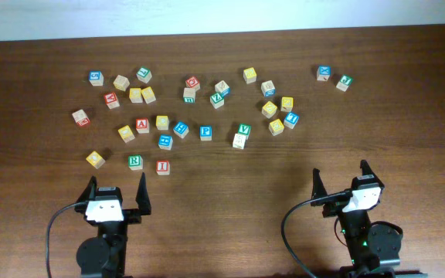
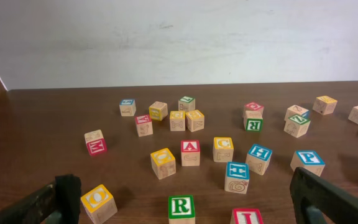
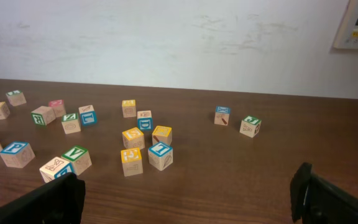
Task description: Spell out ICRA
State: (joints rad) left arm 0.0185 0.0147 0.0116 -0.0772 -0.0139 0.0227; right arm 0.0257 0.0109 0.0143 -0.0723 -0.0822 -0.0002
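Observation:
Lettered wooden blocks lie scattered on the brown table. The red I block (image 1: 161,166) (image 2: 247,216) and green R block (image 1: 135,162) (image 2: 181,207) sit closest to my left gripper (image 1: 117,185) (image 2: 186,191), which is open and empty just in front of them. The red A block (image 1: 142,125) (image 2: 190,151) and a yellow block that looks like C (image 1: 162,122) (image 2: 223,148) lie further back. My right gripper (image 1: 340,174) (image 3: 188,193) is open and empty over bare table at the front right.
A yellow O block (image 1: 95,159) (image 2: 98,202) sits by the left finger. A blue P block (image 1: 205,132) and a green V block (image 1: 243,129) (image 3: 76,157) lie mid-table. Several more blocks spread along the back, with two (image 1: 324,72) (image 1: 344,82) at the far right. A white wall stands behind the table.

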